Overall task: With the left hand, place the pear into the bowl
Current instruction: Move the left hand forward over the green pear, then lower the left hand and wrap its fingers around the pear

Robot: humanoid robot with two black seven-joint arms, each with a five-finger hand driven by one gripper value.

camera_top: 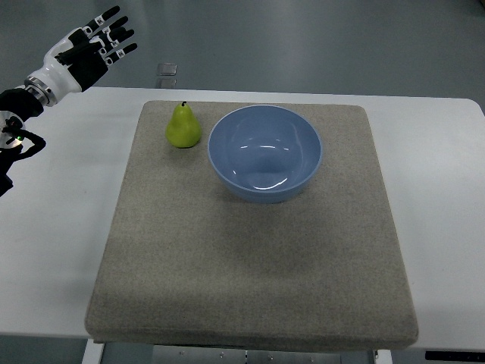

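A square grey-brown felt mat lies flat on a white table, covering most of the tabletop and leaving bare white margins to the left and right. The mat's near edge reaches just about to the table's front edge. Beyond the table's far edge, a small pale square object, possibly a floor fitting, sits on the grey-green floor. Parts of the table's white frame show below the near edge.
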